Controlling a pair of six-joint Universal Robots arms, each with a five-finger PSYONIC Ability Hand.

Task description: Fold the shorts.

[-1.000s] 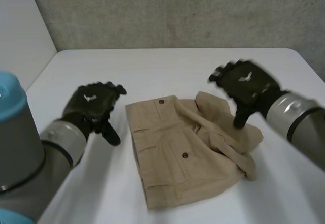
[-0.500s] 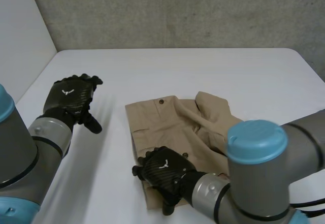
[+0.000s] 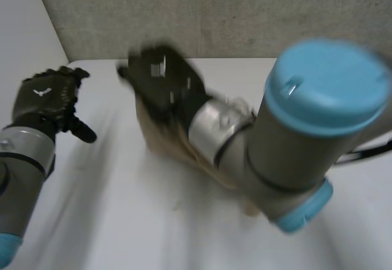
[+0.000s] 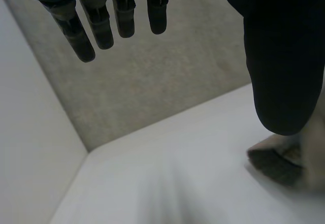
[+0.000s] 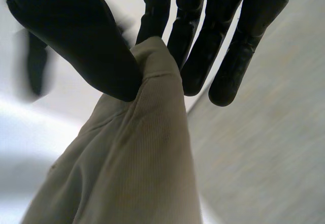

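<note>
The tan shorts [image 3: 162, 141] hang above the white table [image 3: 122, 221], held up by one edge near the middle of the head view, with their lower part trailing toward the tabletop behind the right arm [image 3: 282, 141]. The right hand [image 3: 160, 77] grips that top edge: in the right wrist view a fold of the cloth [image 5: 137, 168] is pinched between the thumb [image 5: 76, 36] and the straight fingers [image 5: 238, 46], and the rest of the fabric drops away below the palm.

The right arm reaches across the table from the right, and its light-blue cap [image 3: 327, 86] stands in front of much of the shorts and the far right of the table, so how the cloth lies there cannot be told.

The left hand [image 3: 44, 97] hovers well apart from the shorts, over the table's left side; its fingers [image 4: 101, 21] are straight and relaxed, holding nothing.

A grey wall [image 3: 214, 13] rises behind the table
</note>
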